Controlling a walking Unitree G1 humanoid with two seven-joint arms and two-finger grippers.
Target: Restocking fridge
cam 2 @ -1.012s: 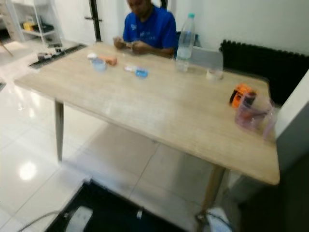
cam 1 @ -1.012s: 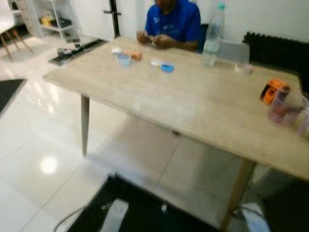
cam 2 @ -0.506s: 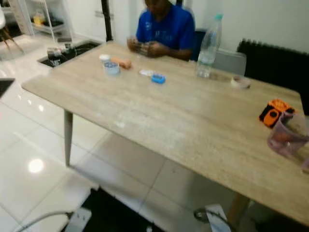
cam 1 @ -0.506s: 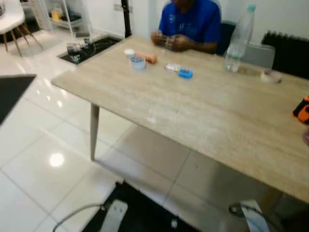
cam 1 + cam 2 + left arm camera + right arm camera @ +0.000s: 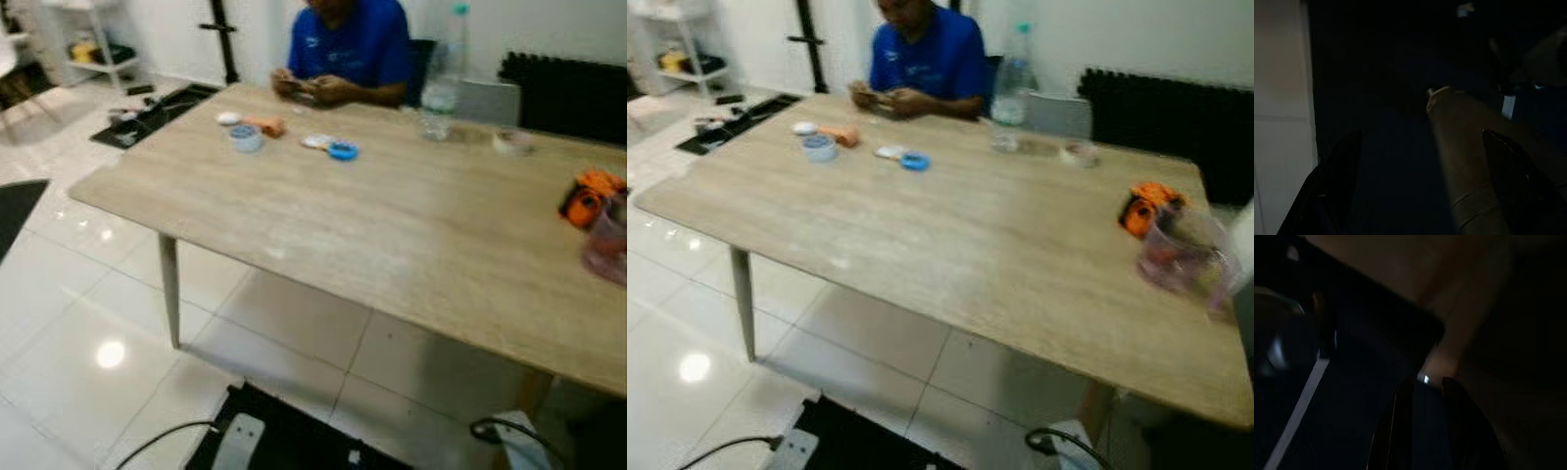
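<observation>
A clear water bottle (image 5: pixel 443 76) stands at the far side of a long pale wooden table (image 5: pixel 392 235). At the table's right end sit a clear plastic container (image 5: pixel 1181 257) with reddish contents and an orange-and-black object (image 5: pixel 1144 208). A pale blue cup (image 5: pixel 246 138), an orange piece (image 5: pixel 269 125) and a blue lid (image 5: pixel 342 151) lie near the far left corner. Both arms hang in the shade. In the dark left wrist view, my left gripper (image 5: pixel 1420 196) is open and holds nothing. The right wrist view is dark and shows the right gripper (image 5: pixel 1427 431) over dark and brown surfaces and a pale strip.
A person in a blue shirt (image 5: pixel 348 44) sits at the far side with both hands on the table. A black radiator (image 5: pixel 1156 108) is behind the table's right end. The black platform (image 5: pixel 294 441), white power strip (image 5: pixel 238 441) and cables below me are part of my own base.
The whole picture has swung sideways, so the camera has moved. The things on the table and the seated person stay where they were.
</observation>
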